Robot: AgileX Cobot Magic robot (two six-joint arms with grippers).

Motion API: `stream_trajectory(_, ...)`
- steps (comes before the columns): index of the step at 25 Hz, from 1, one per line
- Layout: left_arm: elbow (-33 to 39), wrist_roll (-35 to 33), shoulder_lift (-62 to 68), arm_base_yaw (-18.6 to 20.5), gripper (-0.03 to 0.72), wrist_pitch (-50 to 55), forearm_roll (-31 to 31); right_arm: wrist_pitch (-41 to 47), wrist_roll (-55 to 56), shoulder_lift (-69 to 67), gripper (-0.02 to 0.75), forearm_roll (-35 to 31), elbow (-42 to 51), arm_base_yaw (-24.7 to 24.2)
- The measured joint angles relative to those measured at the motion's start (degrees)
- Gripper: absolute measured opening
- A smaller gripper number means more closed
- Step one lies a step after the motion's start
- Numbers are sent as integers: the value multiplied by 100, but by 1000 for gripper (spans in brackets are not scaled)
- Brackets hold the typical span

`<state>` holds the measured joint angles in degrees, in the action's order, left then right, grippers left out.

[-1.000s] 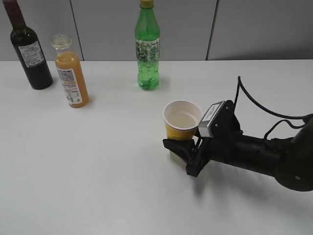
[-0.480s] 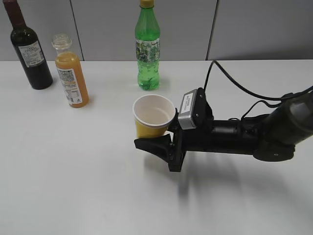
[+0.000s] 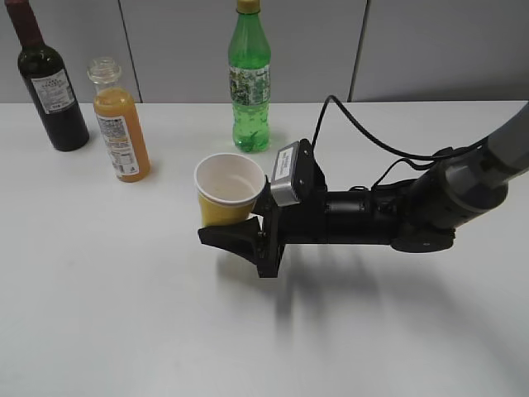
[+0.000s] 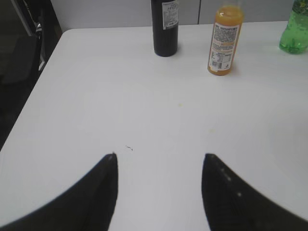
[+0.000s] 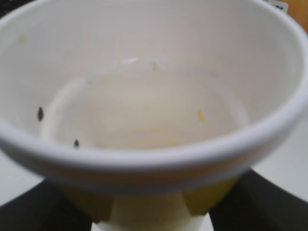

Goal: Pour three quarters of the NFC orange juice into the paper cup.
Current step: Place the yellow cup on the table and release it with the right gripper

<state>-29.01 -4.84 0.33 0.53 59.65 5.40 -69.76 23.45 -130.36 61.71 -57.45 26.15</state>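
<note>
Exterior view shows us our right hand (image 3: 234, 232) pinching the paper cup (image 3: 227, 192) by its yellow wall, the cup tilted slightly and held near the middle of the white surface (image 3: 124, 314). We see the NFC orange juice (image 3: 118, 122) standing upright and capless at the back left, well apart from the cup, between a dark wine bottle (image 3: 45, 78) and a green soda bottle (image 3: 249, 78). Our left hand (image 4: 159, 192) is spread wide above bare surface, holding nothing.
</note>
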Motion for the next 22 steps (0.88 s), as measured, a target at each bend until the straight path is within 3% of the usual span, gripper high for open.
stream_trajectory(22,0,0,0,0,425,0,0,612,215,-496,446,769,-375,0)
